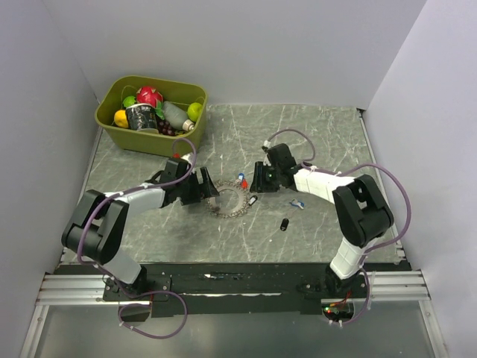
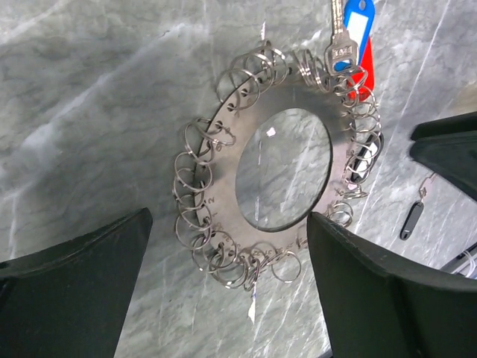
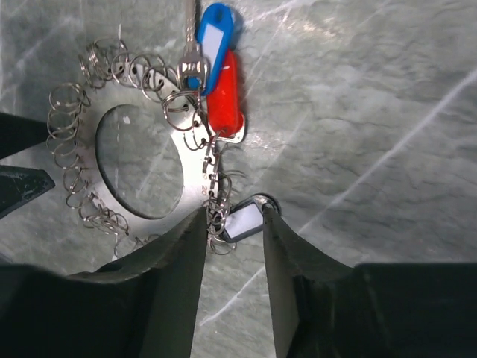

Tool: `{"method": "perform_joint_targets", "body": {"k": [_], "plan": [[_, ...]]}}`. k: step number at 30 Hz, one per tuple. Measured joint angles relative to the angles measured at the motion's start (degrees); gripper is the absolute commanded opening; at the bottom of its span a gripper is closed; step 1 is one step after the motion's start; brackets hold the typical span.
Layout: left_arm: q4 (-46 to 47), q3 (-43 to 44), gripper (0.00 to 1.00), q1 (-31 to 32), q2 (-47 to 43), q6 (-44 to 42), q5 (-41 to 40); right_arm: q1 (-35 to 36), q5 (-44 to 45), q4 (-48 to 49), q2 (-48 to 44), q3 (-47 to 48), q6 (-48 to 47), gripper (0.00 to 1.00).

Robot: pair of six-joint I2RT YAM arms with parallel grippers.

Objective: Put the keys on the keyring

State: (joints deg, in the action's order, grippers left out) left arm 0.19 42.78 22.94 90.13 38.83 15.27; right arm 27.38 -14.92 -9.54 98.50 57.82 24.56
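My right fingers (image 3: 171, 298) fill the bottom of the right wrist view, dark and blurred, standing narrow with a slim gap. That gap is empty; beyond the fingertips a black key (image 3: 242, 222) with a white label lies on the counter, its tag against the rim of the key ring (image 3: 192, 160). Its blade is hidden. My left fingers (image 2: 82, 291) stand wide apart, holding nothing, one on each side of the ring's near edge.

Hard to make out:
- The ring is a flat metal disc with a round hole. Its rim is crowded with small overlapping wire loops, so I cannot tell which loop carries what.
- A blue key (image 3: 216, 37) lies over a red key (image 3: 223, 97) at the rim. The red one is half covered, and the blue one's top is cut off by the frame. Whether either is threaded on is unclear.
- From the left wrist, a small dark tag (image 2: 411, 220) shows below my right fingers, too thin to identify.

Around:
- Seen from above, a second blue key (image 1: 298, 202) and a black key (image 1: 285, 224) lie loose on the counter (image 1: 171, 239), right of the ring and apart from each other.
- A green bin (image 1: 108, 123) of fruit stands at the far left corner, well apart from the ring.

Room: both sets of fingers face each other across the ring, close together. White walls (image 1: 261, 45) close in the left, back and right. The widest stretch of counter lies beyond the ring, toward the far right.
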Motion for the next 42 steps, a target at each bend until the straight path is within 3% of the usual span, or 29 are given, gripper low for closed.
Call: {"method": "perform_joint_targets", "body": {"k": [12, 17, 21, 28, 34, 37, 38, 40, 42], "plan": [[2.0, 2.5, 0.65, -0.1, 4.3, 0.4, 1.9, 2.3, -5.3, 4.6, 2.9, -0.5, 1.9, 0.20], [1.8, 3.6, 0.38, -0.1, 6.3, 0.1, 2.3, 3.6, -6.3, 5.5, 2.9, -2.7, 2.9, 0.18], [0.8, 5.3, 0.28, -0.2, 8.1, -0.4, 2.8, 4.4, -7.2, 6.1, 2.9, -5.0, 3.7, 0.17], [-4.0, 12.0, 0.23, -0.2, 12.5, -2.8, 2.5, 5.5, -8.5, 6.6, 2.6, -5.8, 4.6, 0.17], [-7.2, 19.3, 0.30, 0.1, 16.9, -5.1, 2.7, 6.9, -11.0, 7.5, 1.9, -5.9, 6.5, 0.23], [-8.6, 20.9, 0.47, 0.6, 17.3, -5.7, 2.7, 7.0, -11.5, 7.6, 0.5, -6.0, 7.0, 0.27], [-8.7, 21.2, 0.63, 0.7, 17.2, -6.2, 2.7, 7.0, -11.5, 7.6, -0.2, -6.0, 7.1, 0.30], [-8.8, 21.2, 0.75, 0.8, 16.6, -7.0, 2.8, 7.0, -10.9, 7.5, -2.1, -6.0, 7.1, 0.33], [-8.7, 20.2, 0.77, 0.8, 14.9, -7.3, 2.4, 6.9, -9.8, 6.7, -4.0, -5.5, 6.6, 0.48]]}}
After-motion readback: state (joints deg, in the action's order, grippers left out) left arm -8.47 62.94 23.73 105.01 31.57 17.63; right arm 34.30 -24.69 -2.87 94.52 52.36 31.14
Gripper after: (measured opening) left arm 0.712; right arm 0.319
